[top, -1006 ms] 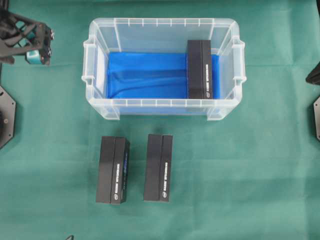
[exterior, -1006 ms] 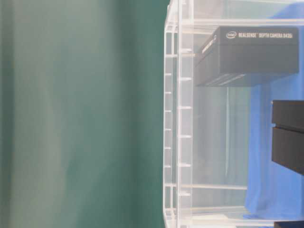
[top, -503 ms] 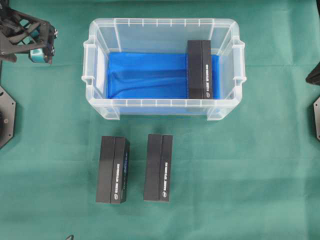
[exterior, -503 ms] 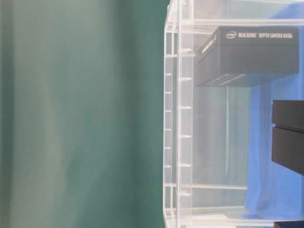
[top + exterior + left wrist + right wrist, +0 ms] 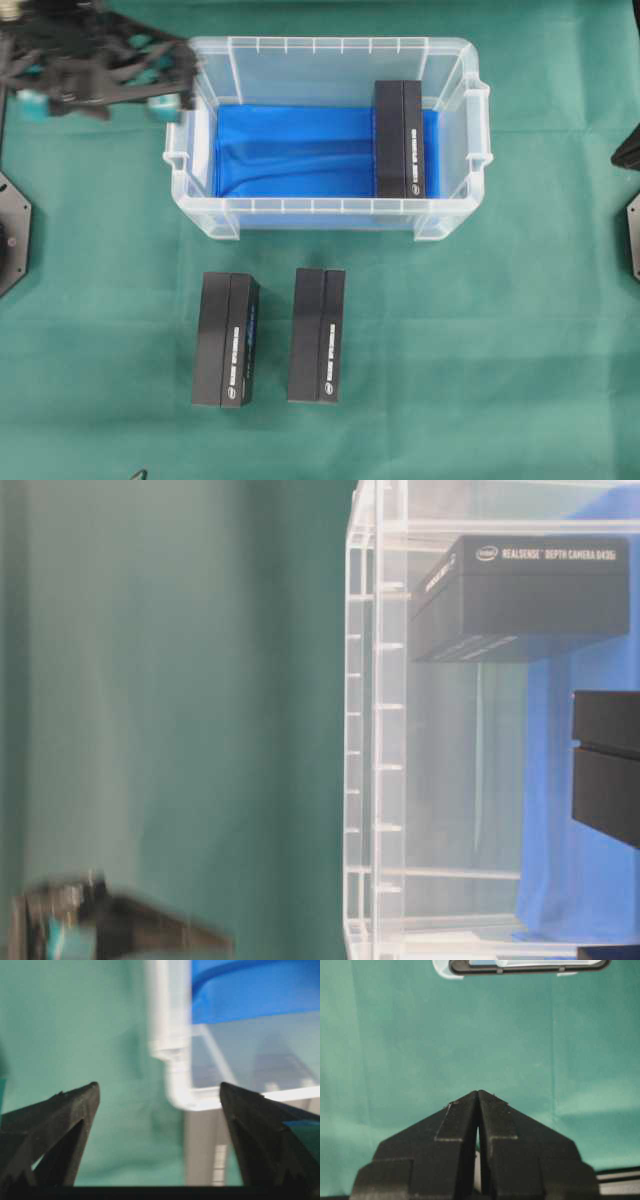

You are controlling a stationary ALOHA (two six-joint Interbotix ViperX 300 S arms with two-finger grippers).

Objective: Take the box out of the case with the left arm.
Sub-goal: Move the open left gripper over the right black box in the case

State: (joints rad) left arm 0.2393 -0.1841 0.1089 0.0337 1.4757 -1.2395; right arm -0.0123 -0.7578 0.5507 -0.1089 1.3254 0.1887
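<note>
A green cloth (image 5: 480,340) covered the whole table and was the broadest thing in view, and on it toward the far side sat the case (image 5: 327,216), a clear plastic bin with a rimmed edge and side handles, its floor lined by a bright blue cloth (image 5: 290,150) that lay rumpled near its left end. Next in size came the left arm (image 5: 60,60), black and blurred in the overhead view, reaching in from the upper left corner with its left gripper (image 5: 100,98) at the case's left end, just beside the rim; I could not tell whether it touched the plastic. From the left wrist view its jaws stood spread wide and held nothing, with the case's rounded corner and rim showing between them. The box (image 5: 400,139), black and oblong, lay inside the case on the blue cloth at the right end, close against the right wall, well apart from the left gripper. Two more black boxes (image 5: 268,337) lay side by side on the green cloth in front of the case, apart from each other and outside it. The right gripper (image 5: 478,1094), all black and pointed, hung over bare green cloth with its jaws pressed together and nothing between them
</note>
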